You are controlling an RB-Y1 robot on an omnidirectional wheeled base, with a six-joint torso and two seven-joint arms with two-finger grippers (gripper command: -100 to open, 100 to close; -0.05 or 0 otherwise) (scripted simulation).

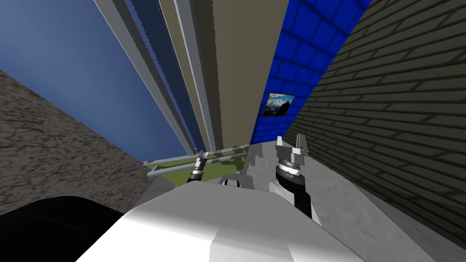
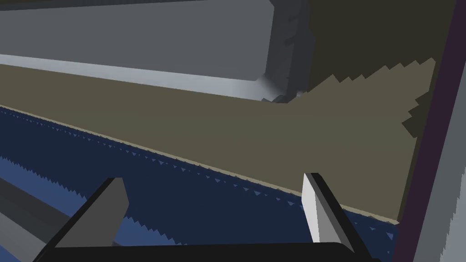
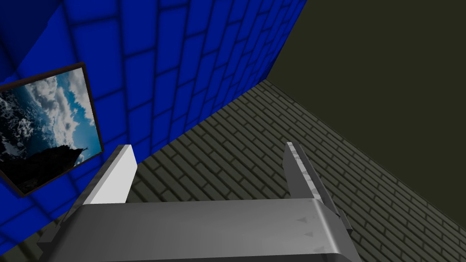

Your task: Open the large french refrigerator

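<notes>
While the refrigerator (image 1: 232, 68) stands just ahead, its long grey handle (image 1: 196, 91) running upward, the left gripper (image 2: 214, 179) is spread empty near its door; the right gripper (image 3: 208, 148) hangs spread, empty.

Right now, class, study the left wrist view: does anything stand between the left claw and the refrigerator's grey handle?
Nothing visible stands between them. The left claw is open and faces the refrigerator's olive door. The long grey handle lies just beyond it, across bare door surface.
</notes>
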